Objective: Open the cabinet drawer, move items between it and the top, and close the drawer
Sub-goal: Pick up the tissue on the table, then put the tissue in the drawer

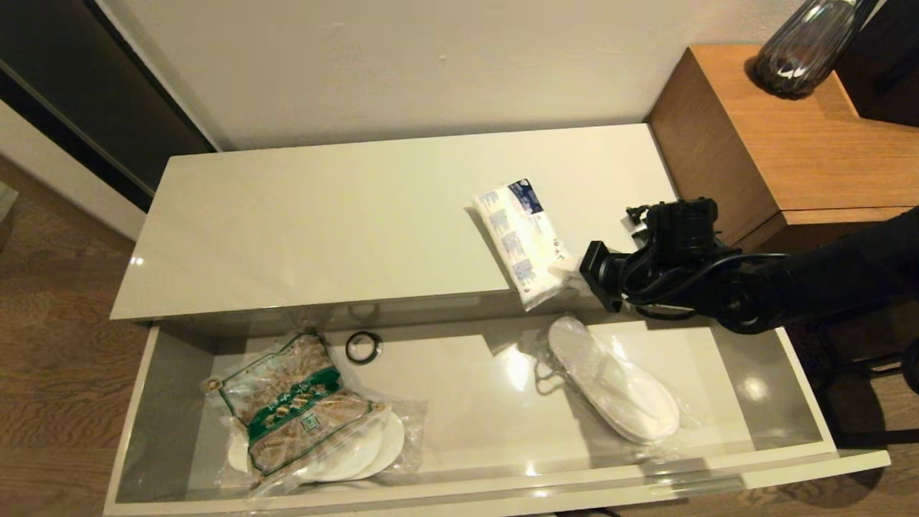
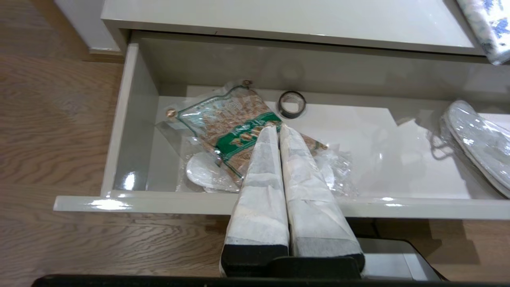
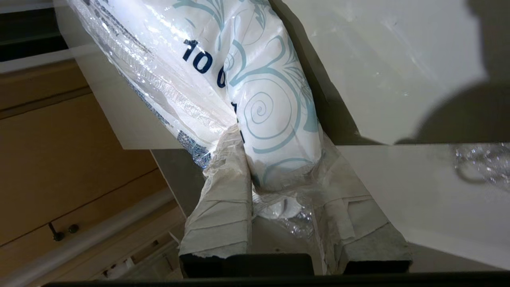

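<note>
The cabinet drawer (image 1: 502,495) stands pulled open below the cream top (image 1: 323,230). My right gripper (image 1: 571,271) (image 3: 279,159) is shut on the near end of the white packet with the dark blue label (image 1: 520,240) (image 3: 255,79), which slants over the top's front edge. In the drawer, one pair of wrapped white slippers (image 1: 617,391) (image 2: 478,143) lies at the right. The green-banded bag (image 1: 301,402) (image 2: 227,123) lies at the left over another pair of slippers (image 1: 359,452). My left gripper (image 2: 277,127) hangs shut and empty before the drawer front, out of the head view.
A small black ring (image 1: 363,347) (image 2: 292,104) sits at the back of the drawer beside the bag. The brown wooden desk (image 1: 782,143) with a dark vase (image 1: 804,50) adjoins the cabinet on the right. Wooden floor (image 1: 50,359) lies to the left.
</note>
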`<state>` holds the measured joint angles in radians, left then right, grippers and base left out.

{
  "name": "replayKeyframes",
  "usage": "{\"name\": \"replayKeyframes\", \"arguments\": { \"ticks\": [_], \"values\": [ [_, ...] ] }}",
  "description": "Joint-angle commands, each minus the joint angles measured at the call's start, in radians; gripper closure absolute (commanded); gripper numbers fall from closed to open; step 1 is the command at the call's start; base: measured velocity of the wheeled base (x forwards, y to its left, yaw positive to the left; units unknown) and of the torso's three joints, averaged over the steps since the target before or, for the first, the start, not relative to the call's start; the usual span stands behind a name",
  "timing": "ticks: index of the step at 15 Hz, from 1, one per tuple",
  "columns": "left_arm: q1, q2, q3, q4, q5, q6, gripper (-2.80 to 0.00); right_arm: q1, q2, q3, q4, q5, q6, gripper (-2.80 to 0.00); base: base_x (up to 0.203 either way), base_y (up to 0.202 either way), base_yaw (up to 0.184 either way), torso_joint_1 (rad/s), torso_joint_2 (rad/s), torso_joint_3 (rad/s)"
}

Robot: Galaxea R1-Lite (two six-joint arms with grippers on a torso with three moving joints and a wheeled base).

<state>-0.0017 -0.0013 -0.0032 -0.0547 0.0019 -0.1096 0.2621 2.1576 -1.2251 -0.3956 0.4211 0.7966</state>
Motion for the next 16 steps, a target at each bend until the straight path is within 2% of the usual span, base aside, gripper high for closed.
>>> {"name": "replayKeyframes", "arguments": {
  "ticks": [1, 6, 9, 12, 16],
  "values": [
    [0.0, 0.001, 0.001, -0.001, 0.001, -0.001, 0.0, -0.001, -0.087, -0.001, -0.026, -0.002, 0.002, 0.0, 0.0, 0.0, 0.0, 0.0, 0.0, 0.0],
    [0.0, 0.001, 0.0, -0.001, 0.0, -0.001, 0.0, -0.002, -0.237, -0.024, 0.119, -0.001, -0.001, 0.0, 0.0, 0.0, 0.0, 0.0, 0.0, 0.0],
    [0.0, 0.001, 0.0, -0.001, 0.0, -0.001, 0.0, -0.004, -0.358, -0.066, 0.295, -0.002, -0.005, 0.0, 0.0, 0.0, 0.0, 0.0, 0.0, 0.0],
    [0.0, 0.001, 0.0, -0.001, 0.001, -0.001, 0.0, -0.003, -0.493, -0.05, 0.478, -0.003, -0.02, 0.0, 0.0, 0.0, 0.0, 0.0, 0.0, 0.0],
    [0.0, 0.001, 0.0, -0.001, 0.0, -0.001, 0.0, -0.007, -0.706, -0.011, 0.739, -0.01, -0.101, 0.0, 0.0, 0.0, 0.0, 0.0, 0.0, 0.0]
  ]
}}
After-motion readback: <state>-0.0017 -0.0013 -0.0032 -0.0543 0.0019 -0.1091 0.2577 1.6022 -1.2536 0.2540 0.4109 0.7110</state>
